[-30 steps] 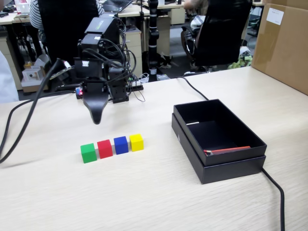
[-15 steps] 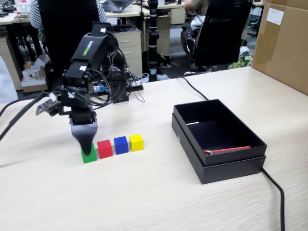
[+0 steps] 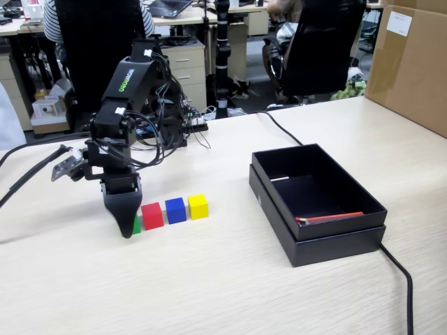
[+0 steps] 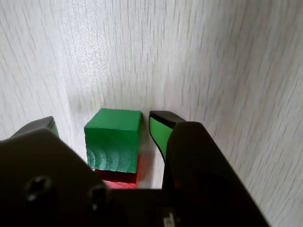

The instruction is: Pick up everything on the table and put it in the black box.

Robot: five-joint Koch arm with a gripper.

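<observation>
The green cube (image 4: 113,139) rests on the table between my gripper's (image 4: 103,124) two jaws, with a gap on each side, wider on the left. The gripper is open and low at the table. In the fixed view the gripper (image 3: 128,225) hides nearly all of the green cube (image 3: 137,225); only a sliver shows. The red cube (image 3: 152,216), blue cube (image 3: 175,210) and yellow cube (image 3: 198,206) continue the row to its right. The black box (image 3: 335,246) stands to the right, with a red stick (image 3: 328,218) lying inside. The red cube (image 4: 124,182) peeks out behind the green one.
A large brown carton (image 3: 412,63) stands at the back right. One black cable (image 3: 399,273) runs past the box's right side and another (image 3: 24,180) crosses the table on the left. Wiring and boards (image 3: 174,122) crowd the arm's base.
The arm swung left and came down from above the row. Its gripper now straddles the green cube at table level and hides most of it in the fixed view.
</observation>
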